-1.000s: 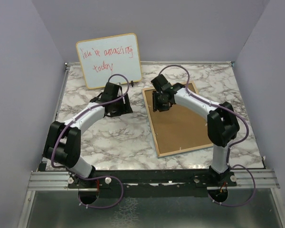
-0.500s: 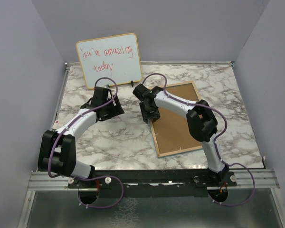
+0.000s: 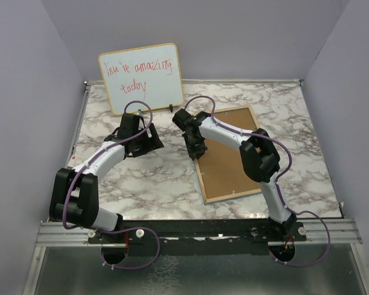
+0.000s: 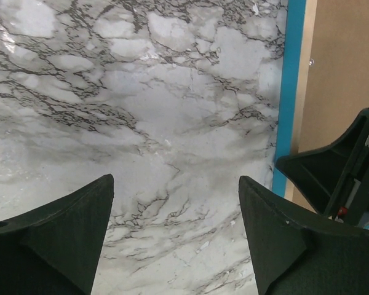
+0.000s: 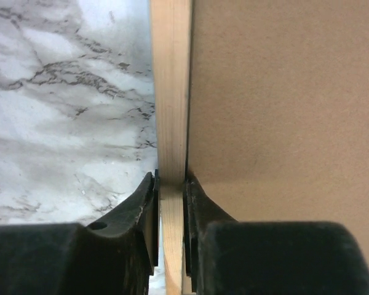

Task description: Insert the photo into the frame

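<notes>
Both of the right fingers [image 5: 145, 206] were seen pressed against the two sides of the light wood edge of the frame [image 5: 170, 92], pinching it on its left long side, near the middle. From above, these fingers were hidden beneath the wrist, so the grip could be read only in the right wrist view. The left fingers [image 4: 64, 236] were spread wide with nothing between them, above the bare marble counter [image 4: 141, 110]. Only their tips were shown, the rest being cut off at the lower border.

The frame lay flat on the right half of the counter, filled by the brown backing board [image 3: 230, 160]. A bright blue strip of its side was visible in the left wrist view, to the right of the left fingers and apart from them. Whatever lay under the board was hidden, and part of the frame's right side was covered by the right arm.

Compared with a second before, the right wrist had been shifted from over the board to the frame's left edge. The left arm had been drawn back leftward.
</notes>
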